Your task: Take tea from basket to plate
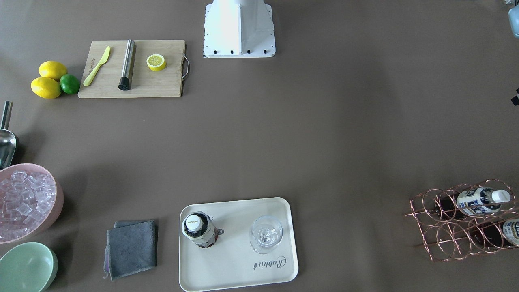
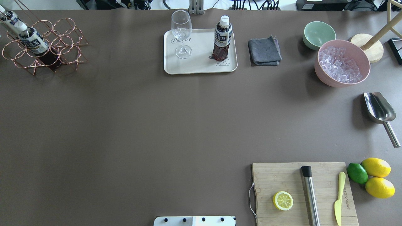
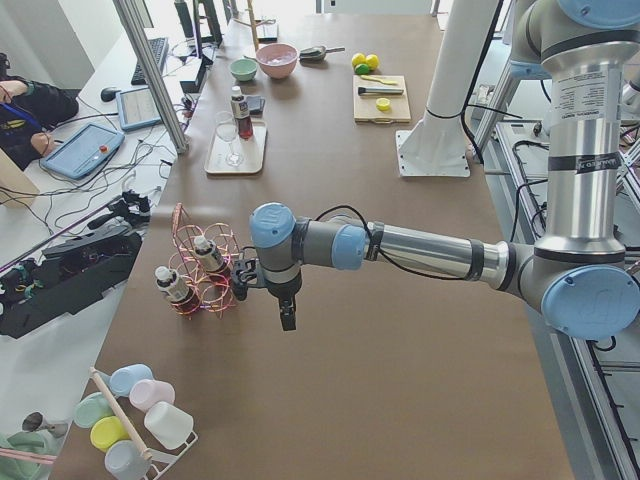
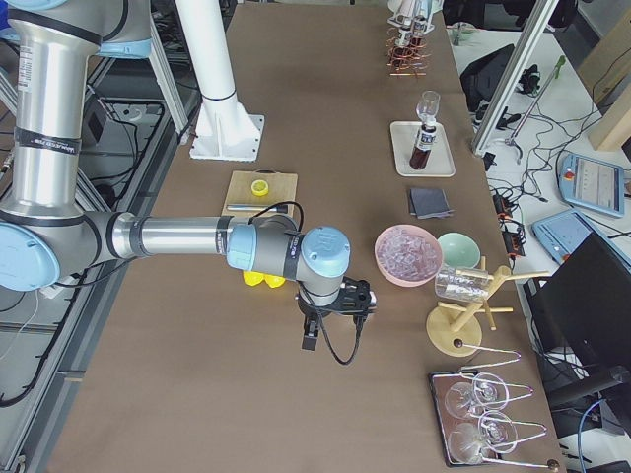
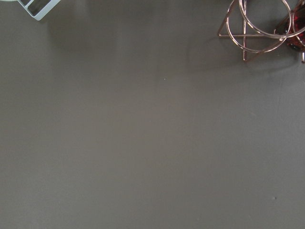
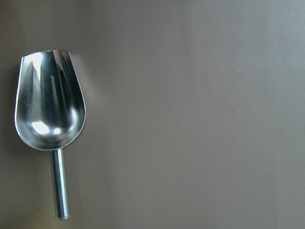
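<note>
Overhead exterior view: a small white-capped plastic tea bottle [image 2: 221, 39] of dark reddish-brown drink stands upright on the cream rectangular tray [image 2: 201, 67], out of the rose-gold wire basket [image 2: 62, 31].

The bottle's base is beside the tray's bear drawing, with a clear stemmed wine glass [image 2: 182, 34] upright on the tray's other half, apart from it. The basket sits partway along the table's far long edge, well apart from the tray, and holds two alike bottles [image 2: 31, 42] leaning in its rings. In the left side view the left gripper [image 3: 287, 318] hangs over bare table near the basket. In the right side view the right gripper [image 4: 309, 340] hangs over the table. Neither gripper holds anything, but I cannot tell how their jaws stand. The right wrist camera looks down on a steel scoop [image 6: 50, 100].
</note>
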Tool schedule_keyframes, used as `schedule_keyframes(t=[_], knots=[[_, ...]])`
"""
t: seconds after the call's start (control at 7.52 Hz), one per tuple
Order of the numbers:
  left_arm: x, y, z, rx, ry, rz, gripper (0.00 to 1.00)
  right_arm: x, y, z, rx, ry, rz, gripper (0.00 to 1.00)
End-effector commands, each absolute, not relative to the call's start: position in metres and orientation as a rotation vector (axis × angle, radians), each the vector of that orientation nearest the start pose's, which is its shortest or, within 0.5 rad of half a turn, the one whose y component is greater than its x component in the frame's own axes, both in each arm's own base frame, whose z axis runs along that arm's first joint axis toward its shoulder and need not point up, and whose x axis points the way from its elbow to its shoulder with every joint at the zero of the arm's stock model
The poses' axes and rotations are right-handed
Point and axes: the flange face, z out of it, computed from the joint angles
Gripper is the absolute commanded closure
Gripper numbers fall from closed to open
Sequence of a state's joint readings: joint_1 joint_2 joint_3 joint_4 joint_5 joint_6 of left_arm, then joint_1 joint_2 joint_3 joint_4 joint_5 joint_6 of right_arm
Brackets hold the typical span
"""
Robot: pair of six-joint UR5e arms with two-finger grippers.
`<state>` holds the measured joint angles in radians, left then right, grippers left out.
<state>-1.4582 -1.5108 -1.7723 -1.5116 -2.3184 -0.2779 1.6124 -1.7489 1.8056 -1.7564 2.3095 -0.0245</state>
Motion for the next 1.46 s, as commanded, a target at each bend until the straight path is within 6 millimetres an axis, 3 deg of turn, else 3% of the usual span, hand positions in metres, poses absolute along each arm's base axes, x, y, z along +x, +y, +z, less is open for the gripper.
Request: schedule_keyframes(t=[0.0, 0.27, 1.33], knots=[[-0.0267, -0.4572, 0.634, -0.091, 0.786, -0.07, 0.02, 0.083, -0.4019, 0.6451, -0.1, -0.741, 0.064, 0.0], [-0.0343, -0.4553, 0.6351, -0.079, 0.782, -0.073, 0.02, 0.083, -0.4027, 0.645, -0.099, -0.741, 0.064, 0.0], [-0.0346, -0.4545, 0.6367, -0.081, 0.778, -0.072, 0.02, 0.0818, -0.4029, 0.645, -0.099, -0.74, 0.059, 0.0]])
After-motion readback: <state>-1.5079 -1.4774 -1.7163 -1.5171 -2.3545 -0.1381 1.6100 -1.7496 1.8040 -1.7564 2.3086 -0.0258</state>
